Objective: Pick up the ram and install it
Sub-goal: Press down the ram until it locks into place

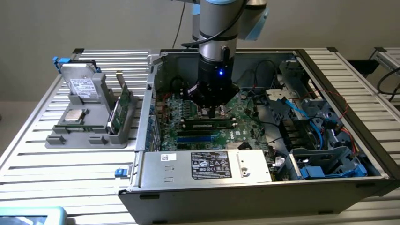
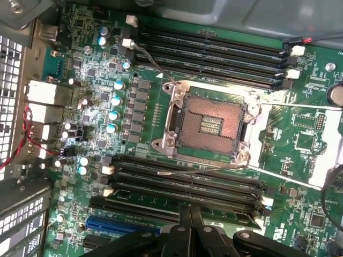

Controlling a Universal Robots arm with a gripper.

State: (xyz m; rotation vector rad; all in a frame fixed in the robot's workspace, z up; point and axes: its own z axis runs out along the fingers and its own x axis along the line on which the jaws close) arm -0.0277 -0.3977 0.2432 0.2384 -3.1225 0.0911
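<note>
Black pincer [image 1: 213,112] closed above the ram [image 1: 209,125].

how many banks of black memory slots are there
2: one bank beyond the CPU socket, the other bank between the socket and the claw, partly hidden by it.

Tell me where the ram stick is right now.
In the exterior view the ram lies in a black slot on the motherboard inside the open computer case, right under the shut gripper and just above the blue slots.
</note>
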